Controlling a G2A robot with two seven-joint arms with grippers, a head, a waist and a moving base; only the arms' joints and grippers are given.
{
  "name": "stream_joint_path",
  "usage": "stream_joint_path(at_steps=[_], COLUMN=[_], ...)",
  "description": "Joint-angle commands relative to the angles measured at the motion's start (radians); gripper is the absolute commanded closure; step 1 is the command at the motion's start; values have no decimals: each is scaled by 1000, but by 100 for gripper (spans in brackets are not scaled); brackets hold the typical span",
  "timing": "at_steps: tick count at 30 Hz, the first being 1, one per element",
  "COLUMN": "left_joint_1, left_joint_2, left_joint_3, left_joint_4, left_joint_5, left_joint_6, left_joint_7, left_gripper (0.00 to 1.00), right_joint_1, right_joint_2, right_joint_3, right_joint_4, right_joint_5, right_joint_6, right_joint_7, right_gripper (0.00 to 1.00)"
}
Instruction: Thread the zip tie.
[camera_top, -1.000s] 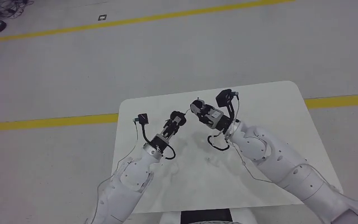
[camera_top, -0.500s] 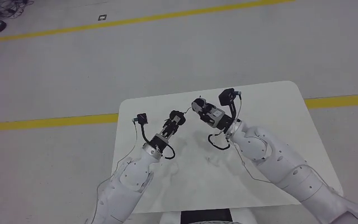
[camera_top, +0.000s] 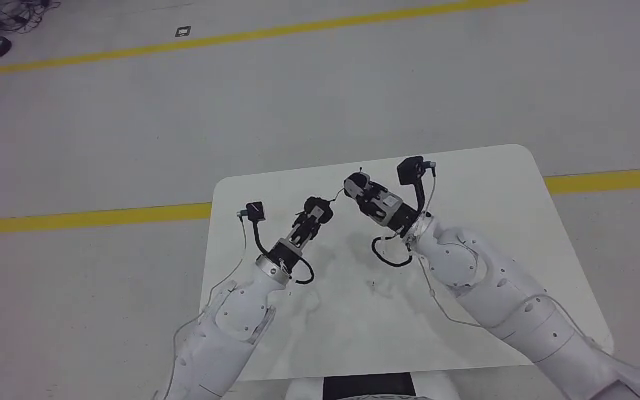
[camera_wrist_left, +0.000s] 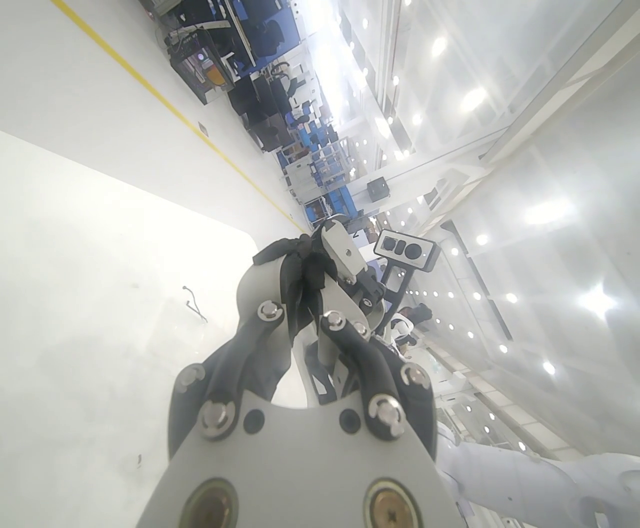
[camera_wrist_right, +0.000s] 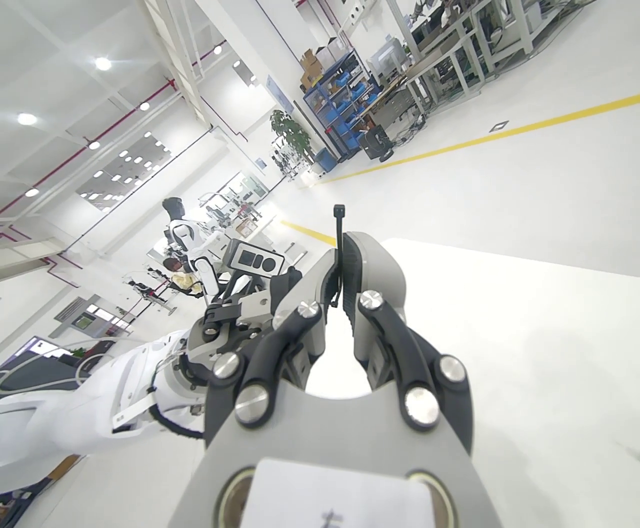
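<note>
a: floor condition?
b: pale grey floor (camera_top: 300, 100), smooth. yellow line (camera_top: 300, 30) across the upper part of the top view, second yellow line (camera_top: 100, 217) at mid left. dark floor plate (camera_top: 184, 31) just above the first.
a: furniture, lighting?
b: white table (camera_top: 480, 180), rounded corners. blue shelving (camera_wrist_right: 345, 75), workbenches (camera_wrist_right: 450, 55), potted plant (camera_wrist_right: 290, 132). ceiling lights (camera_wrist_right: 102, 63) lit; red pipe (camera_wrist_right: 125, 107) overhead.

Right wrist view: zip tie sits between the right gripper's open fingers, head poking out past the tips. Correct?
Not quite. The fingers of the right gripper are shut on the zip tie, not open; the right wrist view shows them pinching it. The head does poke out past the tips.
</note>
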Motion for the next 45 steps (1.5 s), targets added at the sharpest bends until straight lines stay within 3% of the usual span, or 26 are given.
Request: stream_joint_path(at_steps=[1,16,45], left_joint_1=[1,4,9], left_joint_2=[-1,-4,-12], left_joint_3=[-1,-15,-16], left_joint_4=[0,18,17], left_joint_5=[1,13,9], left_joint_6=[0,0,0], left_joint_7=[0,7,-8], left_gripper=[100,100,100], right_joint_1=[-2,-21,-12], right_joint_2=[-2,-3,-19], right_joint_3=[4,40,26], right_joint_4=[-1,-18,-3], right_joint_5=[-2,-14,-19], right_joint_6=[0,0,0], right_joint_7=[1,10,29], right_gripper=[100,100,100])
